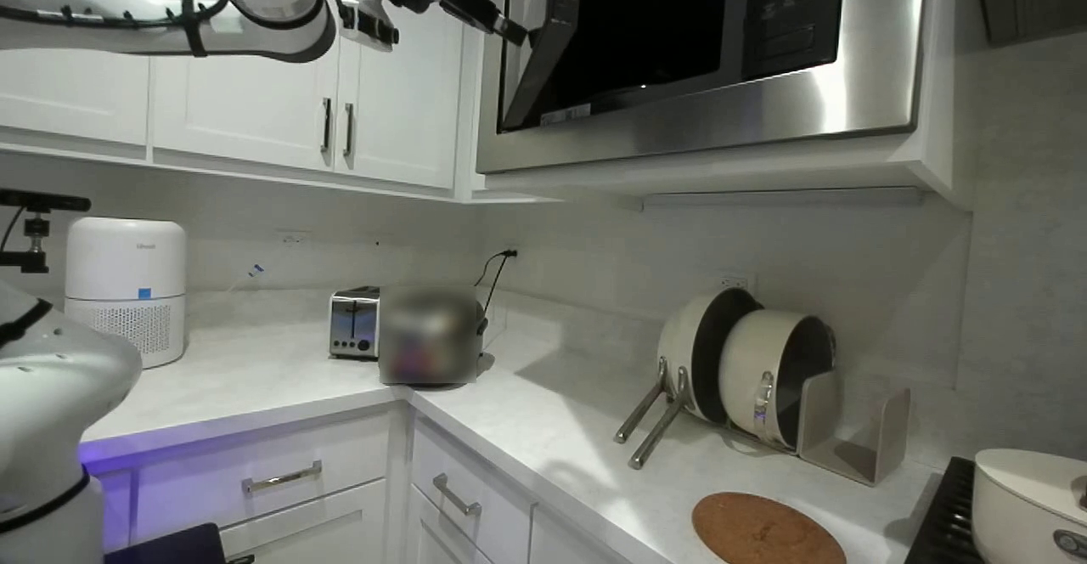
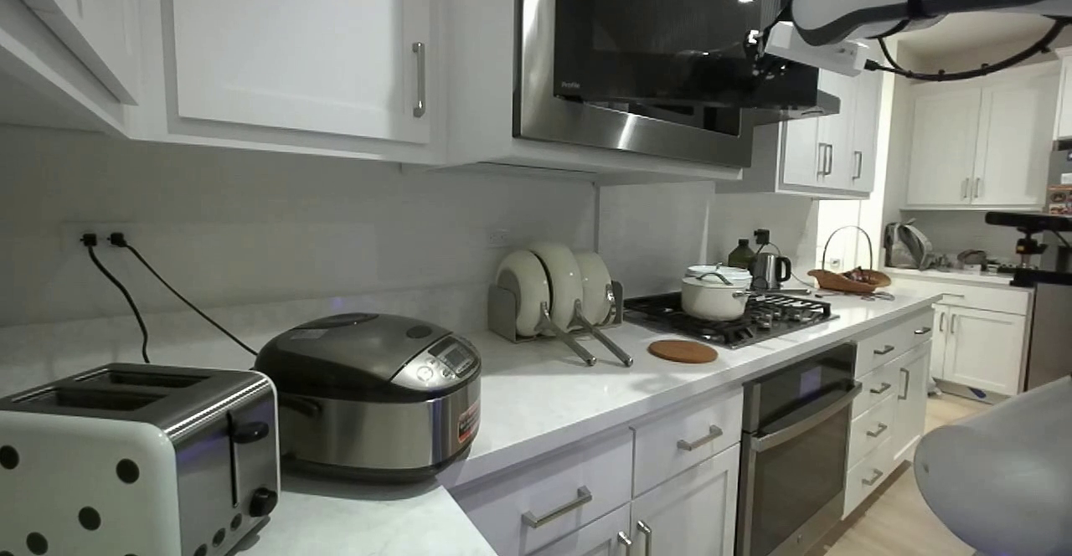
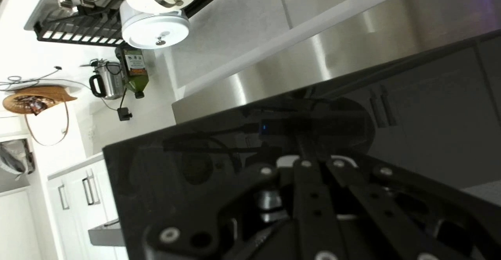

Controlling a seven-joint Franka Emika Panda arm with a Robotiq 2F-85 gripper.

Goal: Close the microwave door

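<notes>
The microwave door [image 1: 548,54] is a glossy black panel standing ajar, swung out from the stainless-steel microwave [image 1: 696,122] in an exterior view. The dark cavity and control panel show beside it. The door [image 2: 636,28] is seen from its front in an exterior view, in front of the steel frame [image 2: 628,127]. My gripper [image 1: 516,33] is shut and empty, its tips at the door's outer face. In the wrist view the black glass [image 3: 168,181] fills the space before my gripper [image 3: 323,160] and mirrors it. The tips touch or nearly touch the glass; I cannot tell which.
White cabinets [image 1: 408,105] hang beside the microwave. Below are the counter with a toaster [image 2: 134,455], a rice cooker [image 2: 368,405], a rack of pans [image 2: 553,288], a brown round mat [image 2: 682,351] and a stove with a pot [image 2: 713,298].
</notes>
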